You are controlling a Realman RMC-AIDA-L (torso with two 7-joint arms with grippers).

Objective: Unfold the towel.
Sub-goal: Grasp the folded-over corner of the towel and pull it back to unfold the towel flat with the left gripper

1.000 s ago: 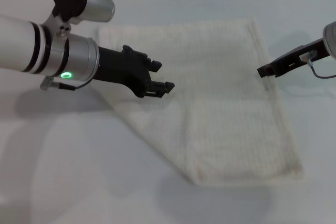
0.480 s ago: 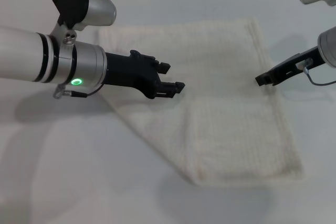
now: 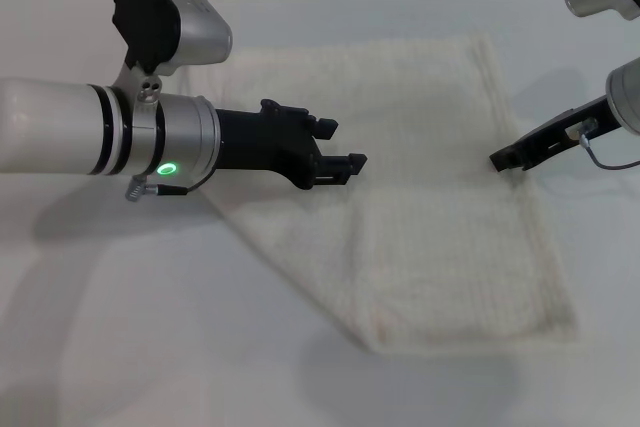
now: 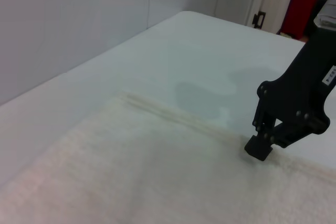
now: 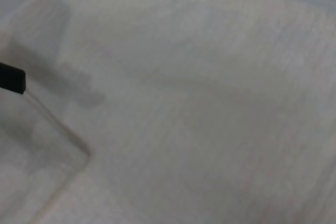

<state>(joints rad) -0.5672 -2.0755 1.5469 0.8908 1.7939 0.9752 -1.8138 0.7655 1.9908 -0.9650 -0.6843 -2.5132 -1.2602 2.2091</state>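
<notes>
Towel (image 3: 420,197), cream and waffle-textured, is lying folded on the white table (image 3: 120,347), and we are looking down at it between our two arms. Our left gripper (image 3: 340,147) is hovering over the towel's left part, its two fingers spread slightly apart and holding nothing. Our right gripper (image 3: 503,159) is resting its dark tip at the towel's right hemmed edge (image 4: 173,116); its fingers are closed.

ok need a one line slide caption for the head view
Left gripper hovers open over the folded towel on the white table while the right gripper reaches its right edge.
</notes>
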